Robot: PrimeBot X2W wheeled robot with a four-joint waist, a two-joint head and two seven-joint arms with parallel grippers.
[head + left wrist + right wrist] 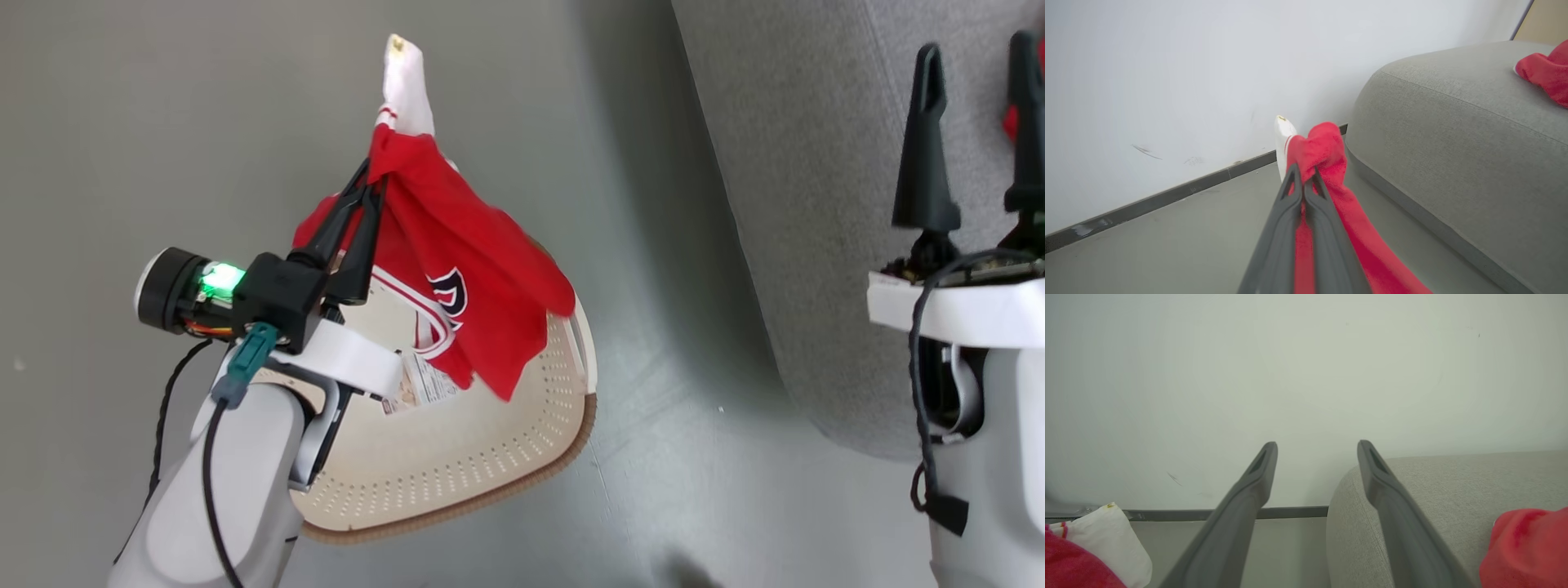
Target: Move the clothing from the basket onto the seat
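My left gripper [369, 181] is shut on the red jersey [469, 269], holding it up above the cream basket [457, 465]. The jersey hangs down with dark white-edged lettering and a white sleeve end [406, 77] sticking up. In the left wrist view the pinched red jersey [1323, 151] bunches at the fingertips of the left gripper [1303, 173]. My right gripper [976, 61] stands open over the grey seat [808, 163], nothing between its fingers [1257, 473]. A second red garment [1545, 71] lies on the seat [1453, 134], also seen as a red garment [1523, 547] at the right wrist view's lower right.
A white wall [1167, 81] with a dark baseboard [1167, 196] runs behind the seat. Grey floor [678, 457] lies between the basket and the seat's rounded edge.
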